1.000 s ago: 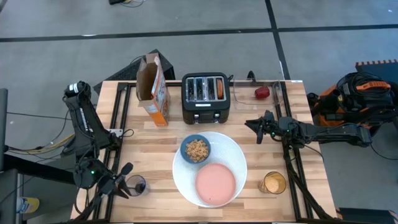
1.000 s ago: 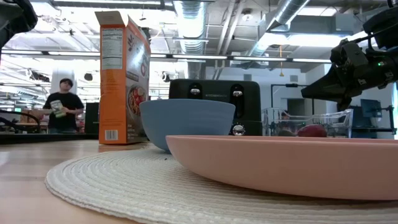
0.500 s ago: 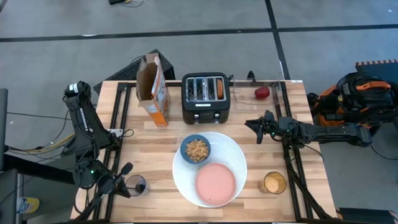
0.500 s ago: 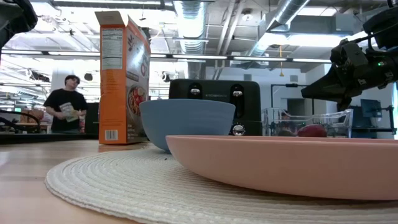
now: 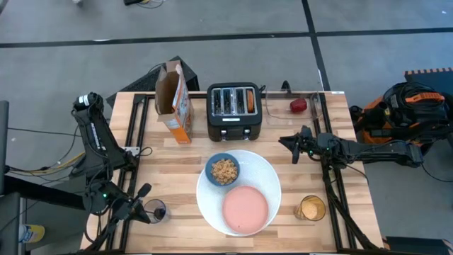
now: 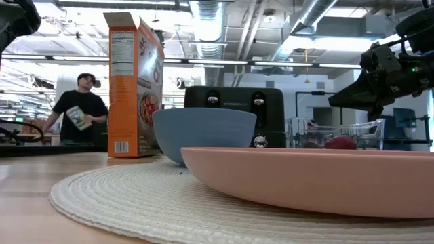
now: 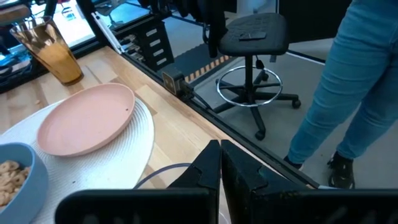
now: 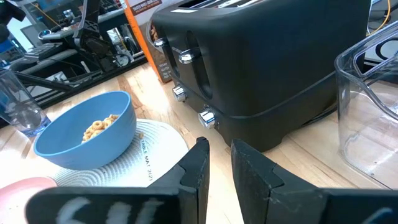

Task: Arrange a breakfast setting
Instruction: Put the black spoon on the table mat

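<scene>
The big white placemat (image 5: 263,176) sits mid-table, its near half under the pink plate (image 5: 245,210), blue cereal bowl (image 5: 223,170) at its far-left edge. Left gripper (image 5: 144,211) is pinched together beside a glass (image 5: 155,210). Right gripper (image 5: 289,146), fingers nearly together and empty, points left at the toaster (image 5: 234,111).

A pink plate (image 5: 245,209) and blue bowl (image 5: 223,170) of brown cereal (image 5: 224,171) are sitting on a ribbed white placemat (image 5: 267,177), beside a black toaster (image 5: 234,112) and orange box (image 5: 175,101).
</scene>
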